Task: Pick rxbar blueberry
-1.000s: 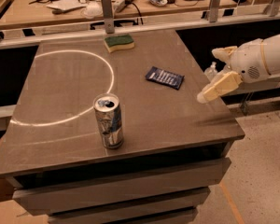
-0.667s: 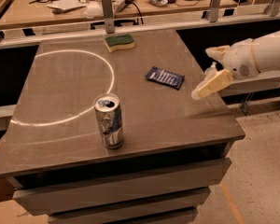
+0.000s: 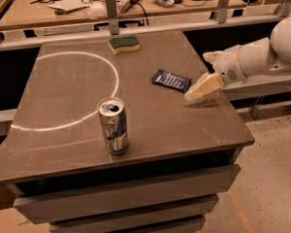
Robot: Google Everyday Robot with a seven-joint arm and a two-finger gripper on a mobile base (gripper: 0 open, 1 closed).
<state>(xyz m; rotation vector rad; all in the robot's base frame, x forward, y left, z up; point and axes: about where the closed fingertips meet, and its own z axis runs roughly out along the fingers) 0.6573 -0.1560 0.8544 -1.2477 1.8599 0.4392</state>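
The bar (image 3: 171,80) lies flat on the table (image 3: 184,125), right of centre in the frame, its dark blue wrapper face up with pale lettering showing. Its long axis runs from upper left to lower right, only a little off level across the picture. Nothing touches it. The gripper (image 3: 203,86) sits just beside the bar's right-hand end and slightly lower in the frame, near but apart from it. It points down and to the left, toward that end, with the pale arm (image 3: 252,59) reaching in from the right edge. A soft shadow under it suggests it hangs a little above the tabletop rather than resting there. It is spread wide open, and it grips nothing that can be seen. So the bar lies to the left of the gripper and a touch higher in the frame, presenting its short end. A grasp would likely call for a small shift leftward over the wrapper and no turn to close across the narrow width, not along the length. Farther out, the sponge (image 3: 124,44) rests near the table's top edge and the can (image 3: 113,126) stands upright at lower centre — both well apart from the bar.
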